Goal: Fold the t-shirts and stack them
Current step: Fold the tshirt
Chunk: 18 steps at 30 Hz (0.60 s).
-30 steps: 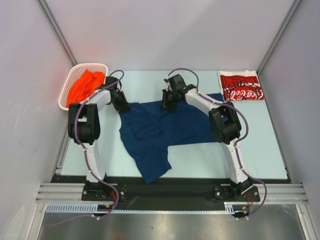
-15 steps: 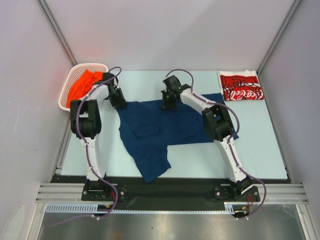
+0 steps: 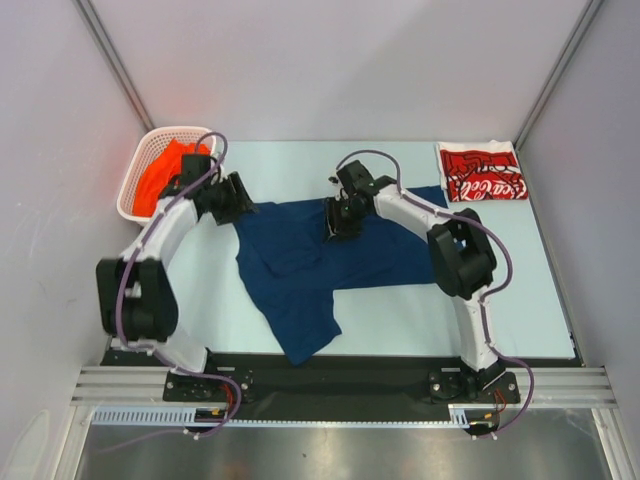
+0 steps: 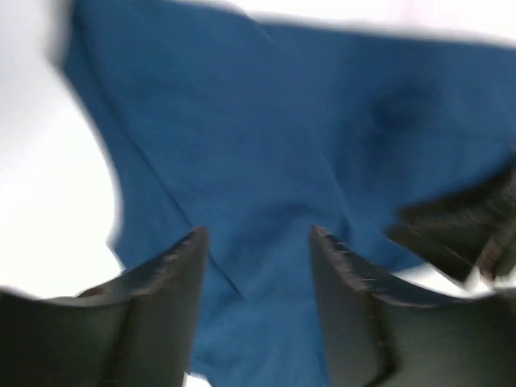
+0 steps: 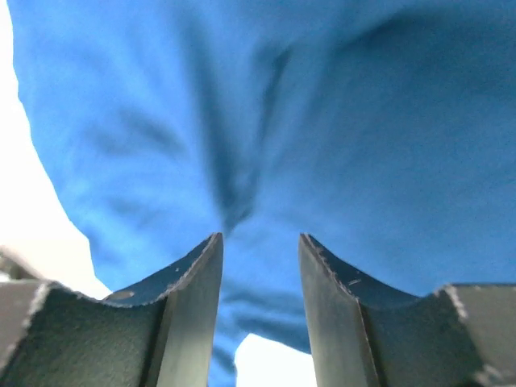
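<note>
Worktop [image 3: 400, 310] carries a navy t-shirt [image 3: 310, 260] spread rumpled across its middle, one end reaching the near edge. A white lattice basket [image 3: 128, 195] at far left holds an orange t-shirt [image 3: 160, 178]. A folded red Coca-Cola t-shirt [image 3: 482, 172] lies at far right. Left jaws stand wide at the navy shirt's far-left corner. Right jaws, parted less, hang over its middle. Neither holds cloth.

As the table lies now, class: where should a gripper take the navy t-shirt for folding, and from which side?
Take the navy t-shirt by the narrow tail reaching the near edge of the table, probably from the near side: the body lies spread flat, while that tail juts out free to pinch and fold back.
</note>
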Motion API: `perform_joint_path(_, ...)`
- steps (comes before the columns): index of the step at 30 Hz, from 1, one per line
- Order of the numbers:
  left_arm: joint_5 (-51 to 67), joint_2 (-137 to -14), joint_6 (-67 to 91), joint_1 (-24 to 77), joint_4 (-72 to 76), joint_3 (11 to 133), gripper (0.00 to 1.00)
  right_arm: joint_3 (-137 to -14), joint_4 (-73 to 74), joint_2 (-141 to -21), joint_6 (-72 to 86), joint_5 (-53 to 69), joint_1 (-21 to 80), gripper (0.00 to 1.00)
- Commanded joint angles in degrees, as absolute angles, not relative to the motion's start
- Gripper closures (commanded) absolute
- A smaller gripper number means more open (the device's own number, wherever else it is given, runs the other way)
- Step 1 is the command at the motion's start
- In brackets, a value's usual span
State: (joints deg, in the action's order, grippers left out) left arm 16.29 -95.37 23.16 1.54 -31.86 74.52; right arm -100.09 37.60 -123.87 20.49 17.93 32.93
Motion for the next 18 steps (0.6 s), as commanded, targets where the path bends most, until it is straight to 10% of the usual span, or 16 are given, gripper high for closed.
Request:
perform_joint_path(1, 25.3, -86.3, 25.4, 4.3, -27.0, 62.9, 0.44, -92.3, 31.3, -118.3, 23.4, 28.2, 33.1, 0.52)
perform_joint_path(18, 27.4, -85.8, 28.0, 7.5, -14.5, 46.7, 0.48, -82.6, 16.6, -118.0, 34.4, 39.5, 30.0, 0.57)
